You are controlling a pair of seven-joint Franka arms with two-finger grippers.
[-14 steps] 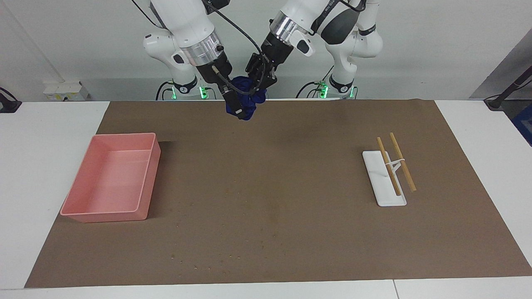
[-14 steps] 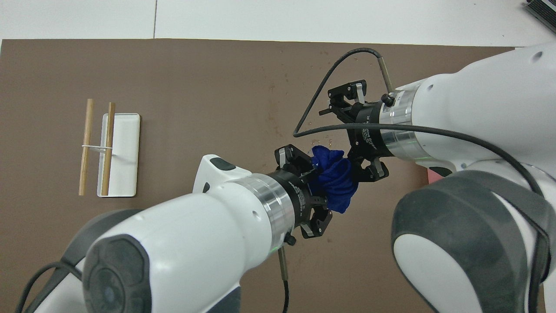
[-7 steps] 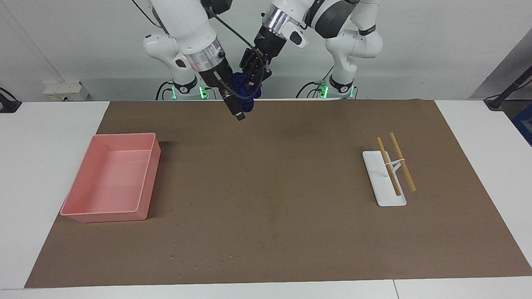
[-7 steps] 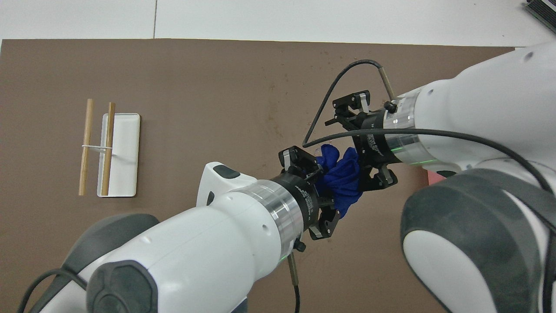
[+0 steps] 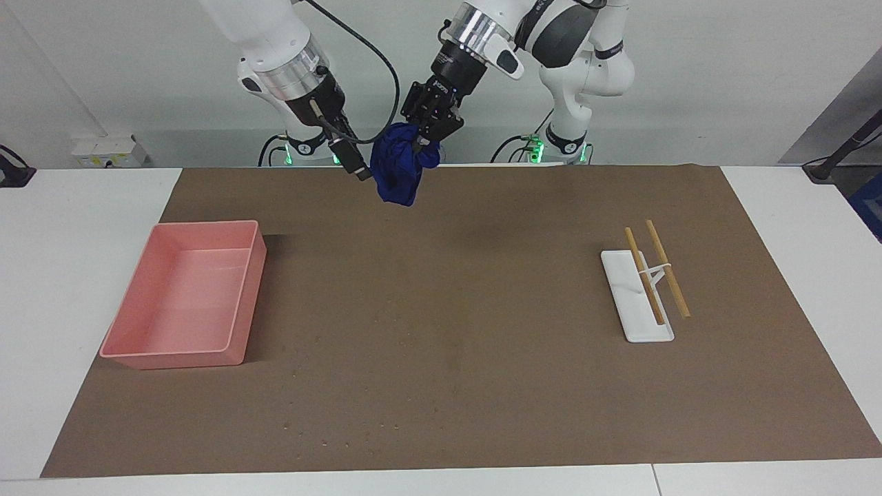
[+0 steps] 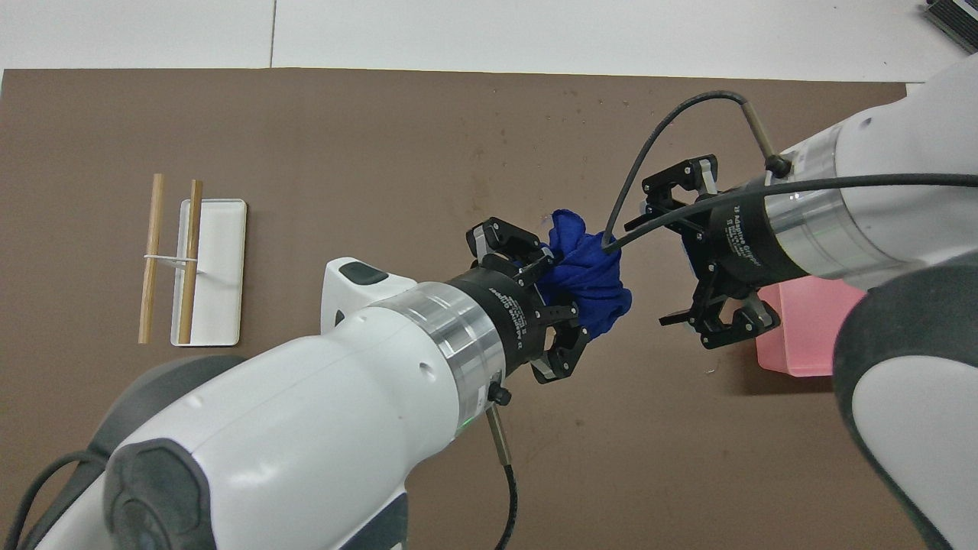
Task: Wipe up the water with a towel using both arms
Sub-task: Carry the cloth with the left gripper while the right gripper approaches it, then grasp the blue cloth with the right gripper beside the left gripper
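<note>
**Towel hangs from the left gripper alone**

Over the brown mat [image 5: 482, 331], the left gripper [image 5: 428, 131] pinches the bunched towel [image 5: 398, 169], which droops straight down, off the table. Just beside it, the right gripper [image 6: 699, 256] is spread open and empty, apart from the cloth

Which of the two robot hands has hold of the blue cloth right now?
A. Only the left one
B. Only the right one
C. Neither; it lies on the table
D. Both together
A: the towel hangs bunched from the left gripper above the brown mat, while the right gripper is apart from it, fingers spread open.
</note>
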